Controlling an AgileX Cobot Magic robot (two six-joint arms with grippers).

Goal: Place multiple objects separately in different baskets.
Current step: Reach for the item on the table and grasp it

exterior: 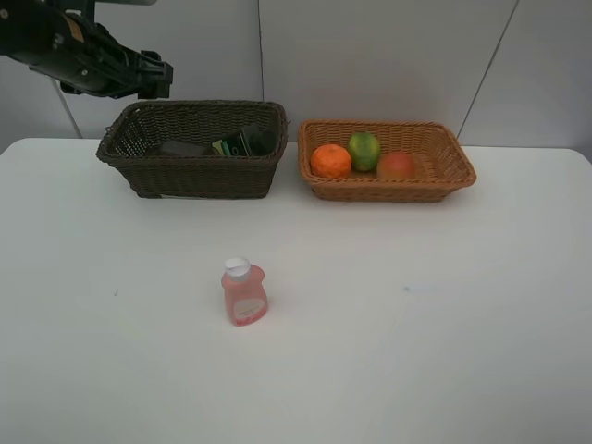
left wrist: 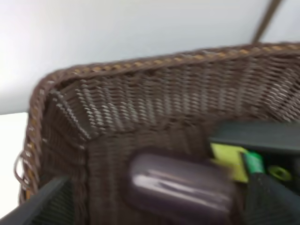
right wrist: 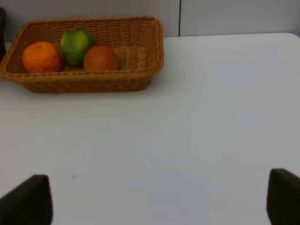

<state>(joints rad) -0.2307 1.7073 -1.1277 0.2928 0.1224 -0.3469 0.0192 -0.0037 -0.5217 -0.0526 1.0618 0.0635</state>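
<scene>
The dark brown basket holds a mauve cup lying on its side and a dark green pump bottle. My left gripper hovers open above that basket's back left corner, holding nothing. The left wrist view looks down at the cup and the bottle inside the basket. An orange, a green fruit and a red-yellow fruit sit in the orange-tan basket. A pink white-capped bottle stands on the table. My right gripper is open and empty, out of the exterior view.
The white table runs back to a pale wall behind both baskets. In the right wrist view the orange-tan basket with its three fruits lies ahead, across bare table.
</scene>
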